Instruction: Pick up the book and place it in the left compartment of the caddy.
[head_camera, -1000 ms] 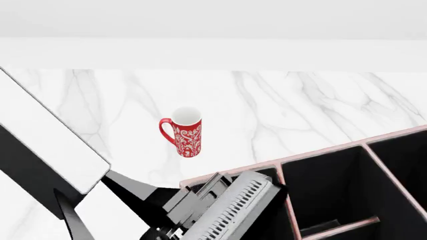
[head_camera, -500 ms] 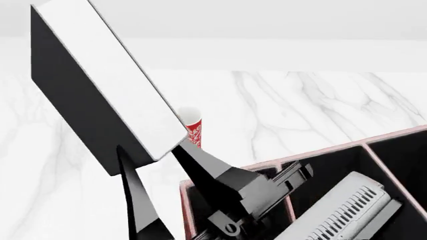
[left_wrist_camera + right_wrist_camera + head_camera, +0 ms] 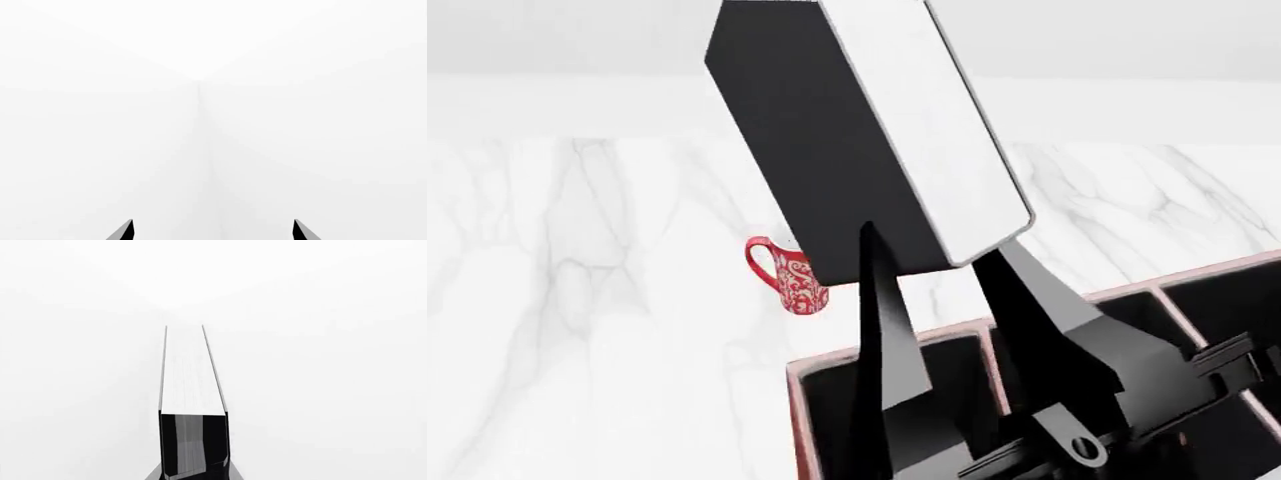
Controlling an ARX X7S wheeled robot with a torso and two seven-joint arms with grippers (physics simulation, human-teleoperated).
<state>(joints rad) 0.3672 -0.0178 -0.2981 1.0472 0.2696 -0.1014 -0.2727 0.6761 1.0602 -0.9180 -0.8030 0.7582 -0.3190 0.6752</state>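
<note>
Right claw [image 3: 941,255] grips one book [image 3: 827,130] above one caddy [image 3: 801,400].

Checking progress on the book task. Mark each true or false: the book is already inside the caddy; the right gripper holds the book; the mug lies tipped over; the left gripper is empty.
1. The book is inside the caddy: false, it is held tilted in the air above it.
2. The right gripper holds the book: true.
3. The mug lies tipped over: false, it stands upright, partly hidden behind the book.
4. The left gripper is empty: true, nothing sits between its jaws.
</note>
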